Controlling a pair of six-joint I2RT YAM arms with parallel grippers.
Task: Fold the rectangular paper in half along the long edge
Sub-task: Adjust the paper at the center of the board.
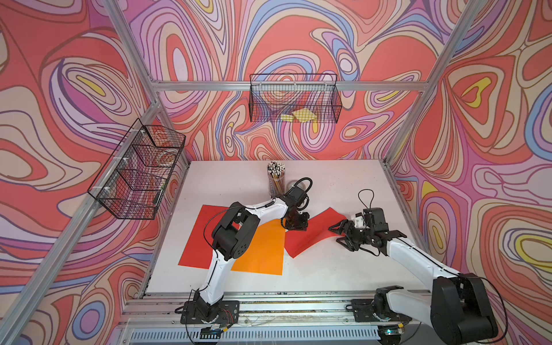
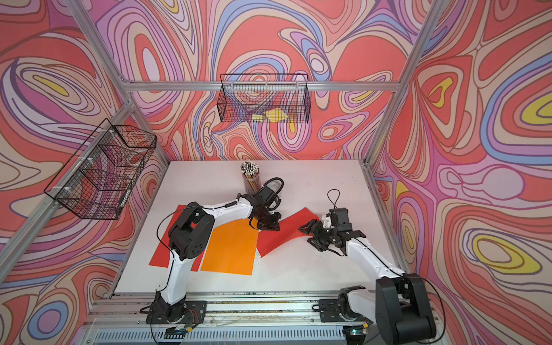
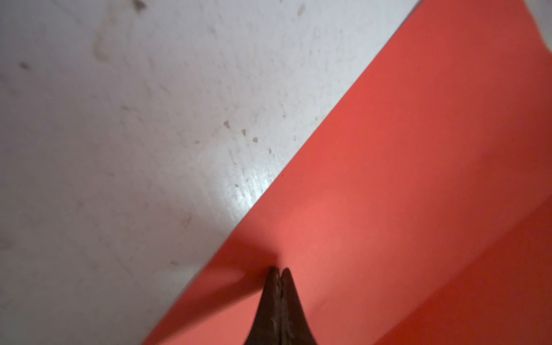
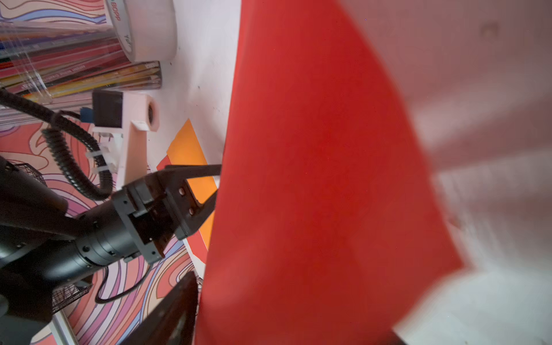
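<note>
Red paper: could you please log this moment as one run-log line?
left gripper: shut, tip on red paper | right gripper: open by its raised edge | fold: not creased

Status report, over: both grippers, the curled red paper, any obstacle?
Left gripper shut, tips on red paper. Right gripper open beside its lifted edge. Paper curled, not folded flat. Orange sheet beside it; pencil cup behind.

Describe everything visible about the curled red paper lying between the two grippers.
The red paper is a thin, plain, matte rectangular sheet with no crease showing. It lies on the white table just right of the orange sheet, far part flat, near right side bowed upward. The shut left gripper presses its tips down near one edge; the open right gripper sits at the raised edge.
</note>
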